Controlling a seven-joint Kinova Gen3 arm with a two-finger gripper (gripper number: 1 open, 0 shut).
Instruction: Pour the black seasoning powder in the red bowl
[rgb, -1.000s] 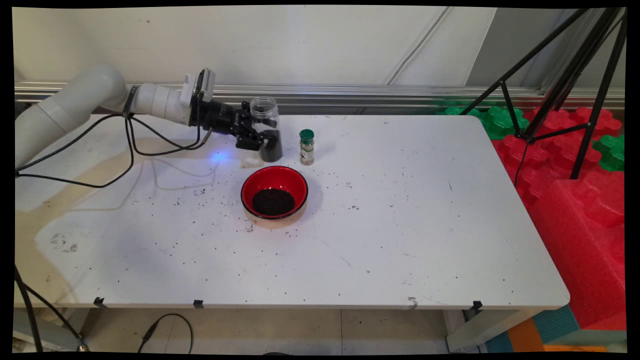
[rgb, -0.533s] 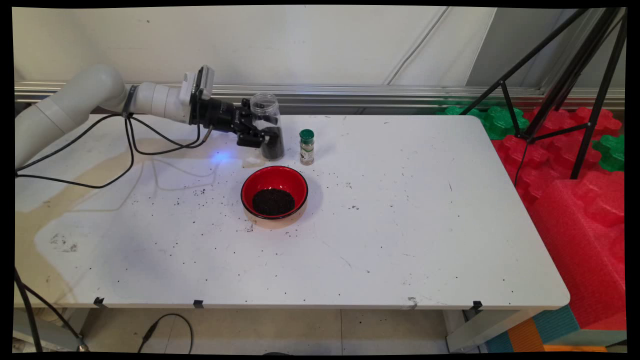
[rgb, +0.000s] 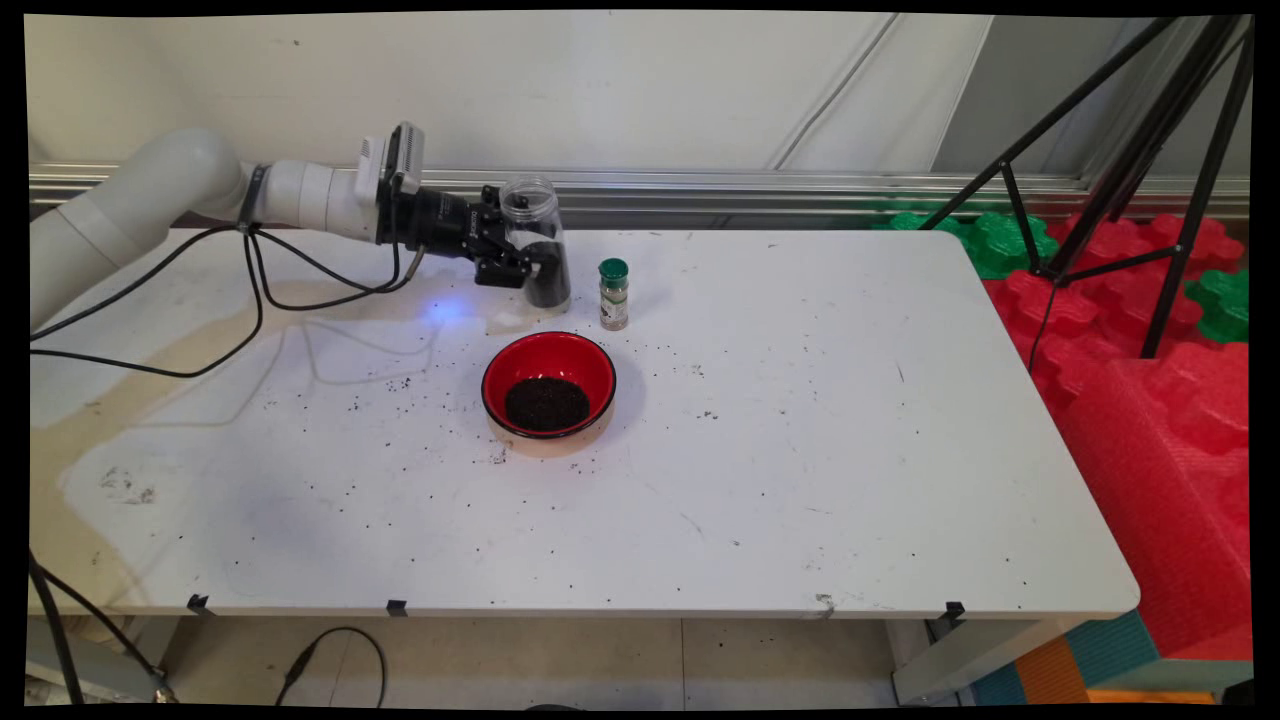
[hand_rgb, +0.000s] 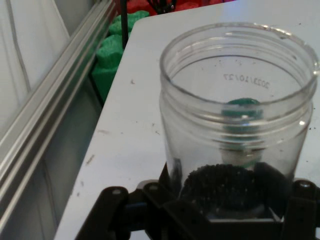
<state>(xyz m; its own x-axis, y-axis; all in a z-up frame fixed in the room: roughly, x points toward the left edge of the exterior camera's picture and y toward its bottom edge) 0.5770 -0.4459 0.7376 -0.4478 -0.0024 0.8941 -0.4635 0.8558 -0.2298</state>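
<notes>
Main view: gripper (rgb: 522, 262) fingers clamped on clear jar (rgb: 535, 243) with dark grains, upright, off the table (rgb: 800, 450), behind red bowl (rgb: 549, 385), left of spice bottle (rgb: 613, 294). Hand view: jar (hand_rgb: 237, 125) sits between the fingers (hand_rgb: 112, 207), open mouth up, grains at bottom.

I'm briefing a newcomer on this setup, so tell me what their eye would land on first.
The red bowl near the middle of the white table, with a dark heap of grains inside. Behind it, the gripper holds a clear jar, open-topped and part full of the same dark grains, above the table. A small green-capped bottle stands just right of the jar.
</notes>
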